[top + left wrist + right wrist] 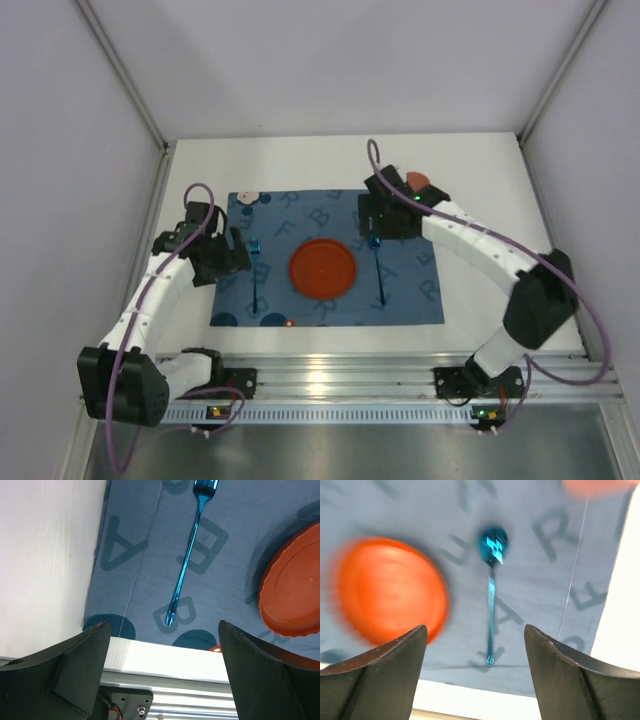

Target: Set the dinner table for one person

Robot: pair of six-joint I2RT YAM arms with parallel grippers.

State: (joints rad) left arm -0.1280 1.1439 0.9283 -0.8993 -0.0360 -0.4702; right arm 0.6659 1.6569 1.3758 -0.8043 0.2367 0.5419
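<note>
Both left fingers (75, 670) and right fingers (375, 675) spread wide, empty, above the matte white rail-edged dinner table (300, 160).

Top external camera high above the near edge, looking down on the whole dinner table (300, 165), left wrist camera close above the fork (186, 560), right wrist camera close above the spoon (491, 547), blurred, both catching the orange plate (295, 585)

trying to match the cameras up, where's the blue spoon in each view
Top external: blue spoon lies on the blue mat just right of the orange plate, bowl at the far end.
Left wrist: not in it; that utensil is the fork.
Right wrist: centre, right of the plate, bowl uppermost.
Shared landmark: the orange plate, in all three.
</note>
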